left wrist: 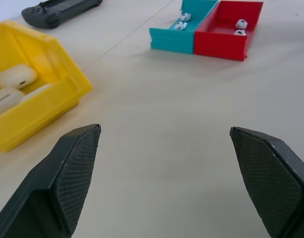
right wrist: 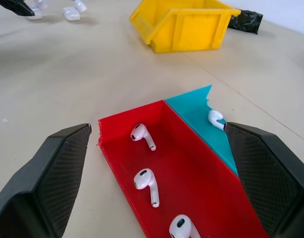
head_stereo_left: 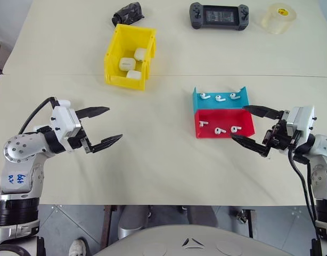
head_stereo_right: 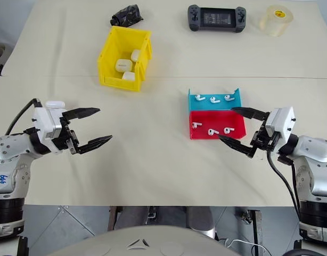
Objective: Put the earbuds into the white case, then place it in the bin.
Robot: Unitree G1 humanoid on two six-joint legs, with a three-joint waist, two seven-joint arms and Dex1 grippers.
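The yellow bin (head_stereo_left: pixel 124 80) stands at the far left of the table with three white cases (head_stereo_left: pixel 127 64) lying in it. Three earbuds (head_stereo_left: pixel 219 98) rest in a shallow teal tray (head_stereo_left: pixel 197 102), and three more earbuds (right wrist: pixel 142 135) lie in the red tray (head_stereo_left: pixel 227 118) joined to its near side. My right gripper (head_stereo_left: pixel 238 122) is open just right of the red tray, its fingers (right wrist: pixel 53 173) either side of it, holding nothing. My left gripper (head_stereo_left: pixel 114 124) is open and empty over bare table, well short of the bin (left wrist: pixel 38 99).
Along the table's far edge lie a crumpled black object (head_stereo_left: pixel 127 13), a dark handheld game console (head_stereo_left: pixel 218 16) and a roll of clear tape (head_stereo_left: pixel 278 18). A seam (head_stereo_left: pixel 169 76) crosses the tabletop just behind the trays.
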